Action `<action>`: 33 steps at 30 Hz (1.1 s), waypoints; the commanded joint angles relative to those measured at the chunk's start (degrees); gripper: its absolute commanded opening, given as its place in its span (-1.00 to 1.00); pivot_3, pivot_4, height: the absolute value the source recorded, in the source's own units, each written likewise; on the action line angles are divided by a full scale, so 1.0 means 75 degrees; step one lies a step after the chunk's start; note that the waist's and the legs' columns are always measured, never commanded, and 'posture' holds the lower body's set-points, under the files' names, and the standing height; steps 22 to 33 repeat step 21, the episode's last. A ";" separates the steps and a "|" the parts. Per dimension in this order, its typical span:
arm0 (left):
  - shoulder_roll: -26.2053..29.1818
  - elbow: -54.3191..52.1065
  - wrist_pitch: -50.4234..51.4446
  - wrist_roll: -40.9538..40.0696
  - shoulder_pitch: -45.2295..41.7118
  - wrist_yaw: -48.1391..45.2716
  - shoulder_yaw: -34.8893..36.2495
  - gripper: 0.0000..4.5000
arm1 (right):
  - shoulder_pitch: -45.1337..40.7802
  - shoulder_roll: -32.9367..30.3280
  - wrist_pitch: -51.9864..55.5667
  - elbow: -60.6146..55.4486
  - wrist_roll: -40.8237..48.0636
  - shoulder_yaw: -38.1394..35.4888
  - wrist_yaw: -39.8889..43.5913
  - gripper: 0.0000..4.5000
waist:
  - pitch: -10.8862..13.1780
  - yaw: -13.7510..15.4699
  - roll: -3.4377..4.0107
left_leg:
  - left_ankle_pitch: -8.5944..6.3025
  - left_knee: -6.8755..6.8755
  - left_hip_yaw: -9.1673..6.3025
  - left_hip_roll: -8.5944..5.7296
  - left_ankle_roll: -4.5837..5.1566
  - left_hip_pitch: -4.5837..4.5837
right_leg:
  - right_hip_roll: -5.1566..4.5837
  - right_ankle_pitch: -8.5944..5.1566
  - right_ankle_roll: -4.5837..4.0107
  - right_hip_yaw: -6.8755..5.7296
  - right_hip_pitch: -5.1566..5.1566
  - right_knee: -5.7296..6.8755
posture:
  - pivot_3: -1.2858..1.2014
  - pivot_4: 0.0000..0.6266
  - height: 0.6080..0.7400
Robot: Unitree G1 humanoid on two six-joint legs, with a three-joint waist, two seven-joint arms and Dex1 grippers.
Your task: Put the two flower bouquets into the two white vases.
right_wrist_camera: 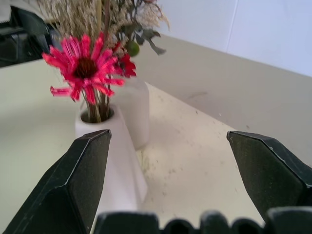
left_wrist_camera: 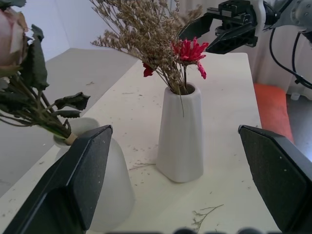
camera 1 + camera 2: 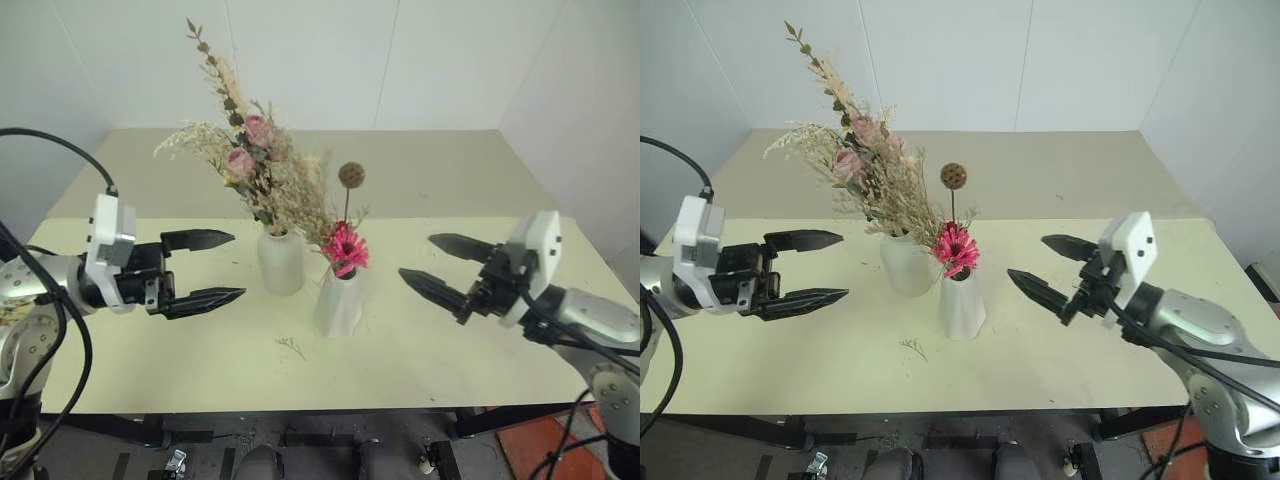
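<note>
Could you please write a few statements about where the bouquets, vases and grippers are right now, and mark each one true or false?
1. The pink rose bouquet stands in the rounded vase. True.
2. The magenta flower bunch lies flat on the table. False: it stands upright in the tapered vase.
3. Both the left gripper and the right gripper are open and hold nothing. True.
4. The right gripper is clamped around the tapered vase. False: it is apart from the vase, off to its side.
5. The tapered vase stands nearer the table's front edge than the rounded vase. True.
</note>
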 commanded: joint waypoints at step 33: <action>-0.0054 -0.0509 -0.0073 -0.0150 0.0438 0.0549 0.0552 1.00 | 0.0510 -0.1333 -0.0737 0.0952 -0.0615 -0.1403 0.1046 0.99 | -0.0001 0.0018 -0.0002 | 0.0000 0.0001 0.0002 -0.0001 0.0000 0.0011 | 0.0000 0.0000 0.0001 0.0003 0.0012 0.0000 | 0.03 -0.52 1.00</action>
